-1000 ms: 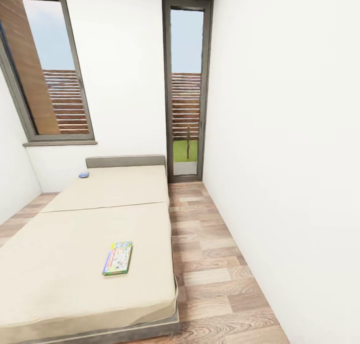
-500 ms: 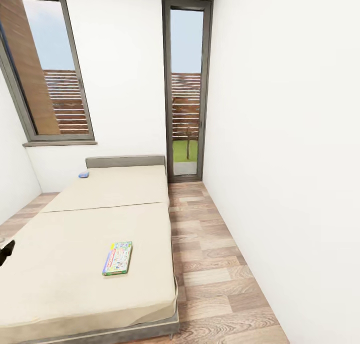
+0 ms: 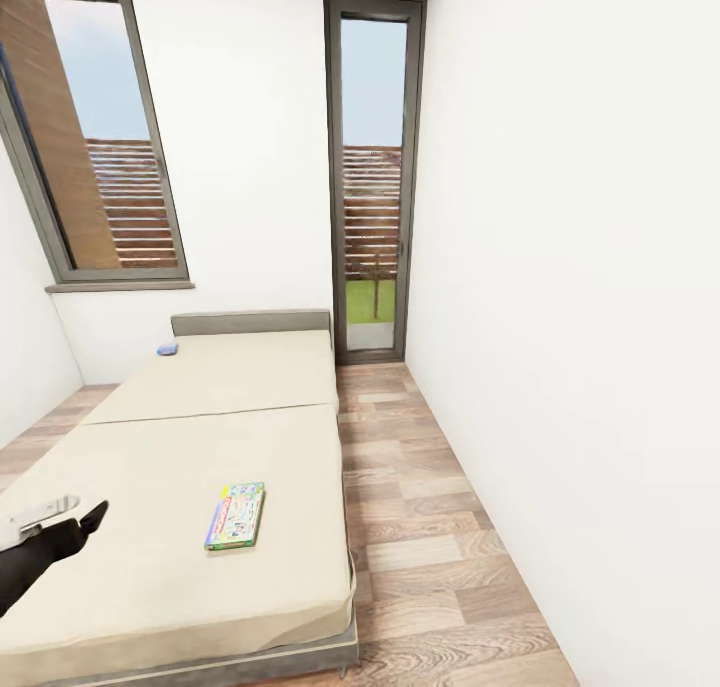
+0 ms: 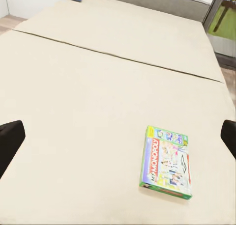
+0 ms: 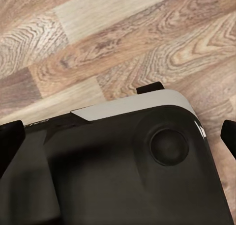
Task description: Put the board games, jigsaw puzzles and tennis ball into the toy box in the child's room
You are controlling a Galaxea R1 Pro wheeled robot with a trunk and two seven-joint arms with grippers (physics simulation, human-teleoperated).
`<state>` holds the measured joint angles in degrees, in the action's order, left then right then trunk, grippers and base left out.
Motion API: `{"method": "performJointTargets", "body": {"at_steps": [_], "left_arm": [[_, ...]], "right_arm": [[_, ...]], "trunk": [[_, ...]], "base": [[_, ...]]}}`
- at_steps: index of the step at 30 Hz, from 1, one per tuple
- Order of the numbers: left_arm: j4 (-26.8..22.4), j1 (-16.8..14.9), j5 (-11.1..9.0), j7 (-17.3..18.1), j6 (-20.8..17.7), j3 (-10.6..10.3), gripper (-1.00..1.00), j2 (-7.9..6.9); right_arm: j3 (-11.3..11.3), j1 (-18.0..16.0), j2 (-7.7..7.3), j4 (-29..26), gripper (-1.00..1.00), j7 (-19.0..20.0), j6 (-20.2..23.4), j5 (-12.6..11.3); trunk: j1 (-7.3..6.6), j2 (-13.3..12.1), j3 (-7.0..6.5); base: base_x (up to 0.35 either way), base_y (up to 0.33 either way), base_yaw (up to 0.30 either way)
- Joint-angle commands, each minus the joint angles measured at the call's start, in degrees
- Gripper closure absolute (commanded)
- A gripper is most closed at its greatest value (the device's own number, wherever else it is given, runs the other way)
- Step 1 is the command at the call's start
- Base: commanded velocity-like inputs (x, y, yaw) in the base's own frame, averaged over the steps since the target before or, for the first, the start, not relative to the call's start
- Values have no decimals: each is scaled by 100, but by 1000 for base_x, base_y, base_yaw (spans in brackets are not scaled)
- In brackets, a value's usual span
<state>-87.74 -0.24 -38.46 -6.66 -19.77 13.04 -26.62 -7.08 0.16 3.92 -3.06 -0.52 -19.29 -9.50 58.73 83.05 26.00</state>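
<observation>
Step in hand, as I judge it: reaching for the first game on the bed (image 3: 180, 437); nothing gripped yet.

Bed: beige mattress, low grey headboard at the far end.

Green board game (image 3: 236, 515): flat printed box reading MONOPOLY, lying flat near the bed's foot, close to its floor-side edge.

Small blue board game (image 3: 167, 348): up by the headboard, well apart from the green one.

Left end effector (image 3: 72, 516): over the bed, fingers wide apart, empty, short of the green box.

Right end effector (image 5: 118, 131): fingertips spread, over the robot's own dark body and wooden floor.

Next: carry the left arm over the green box, descend, close across its narrow width.
</observation>
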Motion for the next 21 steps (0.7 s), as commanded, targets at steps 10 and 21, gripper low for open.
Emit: {"method": "performJointTargets", "body": {"at_steps": [10,21], "left_arm": [[-15,-359,192,-1016,-133,-1105,-100,1118],[-7,-469,376,-1341,-723,-1465,-100,1615]], "right_arm": [[-25,2,3,-8,-100,-8,-7,16],[-15,2,3,-15,-100,-24,-13,51]], "trunk": [[0,3,5],[0,3,5]], "base": [[0,0,0],[0,0,0]]}}
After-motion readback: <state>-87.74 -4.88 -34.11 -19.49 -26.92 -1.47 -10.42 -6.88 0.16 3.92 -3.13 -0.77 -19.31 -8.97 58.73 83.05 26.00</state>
